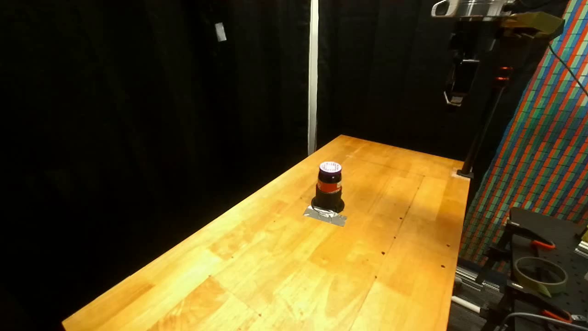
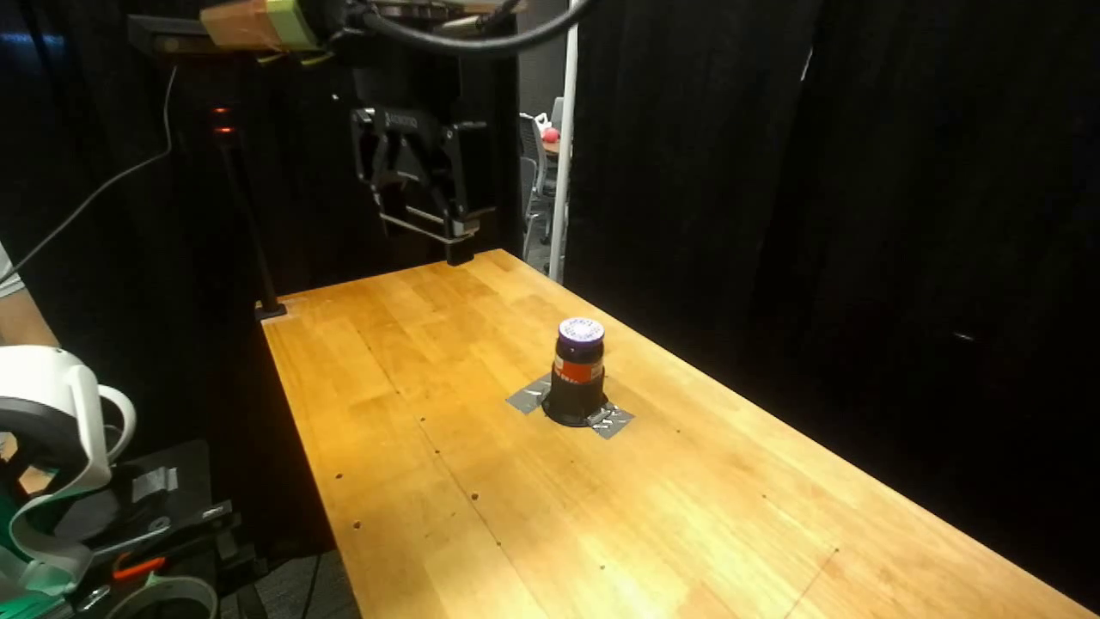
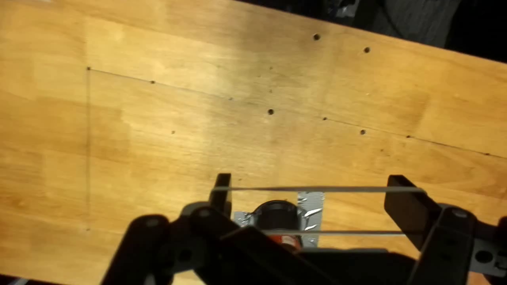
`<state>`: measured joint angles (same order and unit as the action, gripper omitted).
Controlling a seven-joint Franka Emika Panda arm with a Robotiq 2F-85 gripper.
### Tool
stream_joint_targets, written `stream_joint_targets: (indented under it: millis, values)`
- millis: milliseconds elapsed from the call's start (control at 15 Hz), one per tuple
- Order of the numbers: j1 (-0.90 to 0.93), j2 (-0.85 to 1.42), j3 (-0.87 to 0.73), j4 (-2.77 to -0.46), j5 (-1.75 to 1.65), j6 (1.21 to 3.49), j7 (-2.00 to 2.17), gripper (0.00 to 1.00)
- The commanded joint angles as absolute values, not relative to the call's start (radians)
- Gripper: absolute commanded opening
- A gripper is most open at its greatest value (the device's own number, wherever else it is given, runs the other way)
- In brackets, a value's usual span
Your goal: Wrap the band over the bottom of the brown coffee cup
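Well below the black two-fingered claw (image 3: pixel 309 182), on a long honey-coloured wooden desk (image 1: pixel 275 257), stands a small, dark, cylindrical cup (image 2: pixel 579 349) with an orange-red label (image 2: pixel 576 371) around its body and a white printed top (image 2: pixel 582 330). It sits upright in a short, round black holder (image 2: pixel 574 404), and strips of shiny silver tape (image 2: pixel 528 395) run from the holder's foot onto the desk. The claw points down with its fingers (image 3: pixel 408 206) spread wide, and a thin, pale band (image 3: pixel 348 189) is pulled taut around both — two nearly parallel strands cross the gap in the wrist view. The band is well apart from the cup, which is lower down. From the wrist, cup and holder appear between the fingers, nearer the one at the picture's left, partly hidden by the claw's links. Beside the claw in both exterior views, a slim black post (image 2: pixel 249 223) rises from a corner of the desk. Lower than the claw and off the desk — a pale ring of tape (image 1: pixel 544 288) on a black side table (image 1: pixel 549 225).
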<state>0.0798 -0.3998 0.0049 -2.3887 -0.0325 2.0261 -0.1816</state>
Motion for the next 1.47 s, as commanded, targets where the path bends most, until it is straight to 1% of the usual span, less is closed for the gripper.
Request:
stream_joint_targets:
  millis: [0,333,400,667,1000,1400]
  values:
    - [0.129,-0.155,0.036,-2.186,0.068,1.944,-0.172,1.00]
    - [0.128,0.106,0.107,-2.016,-0.059,2.092,0.007,1.00]
    - [0.132,0.142,0.110,-1.984,-0.080,2.096,0.026,1.00]
    - [0.141,0.290,0.093,-1.892,-0.161,2.235,0.081,1.00]
    - [0.138,0.414,0.063,-1.823,-0.177,2.400,0.074,1.00]
    - [0.133,0.511,0.051,-1.761,-0.150,2.466,0.048,1.00]
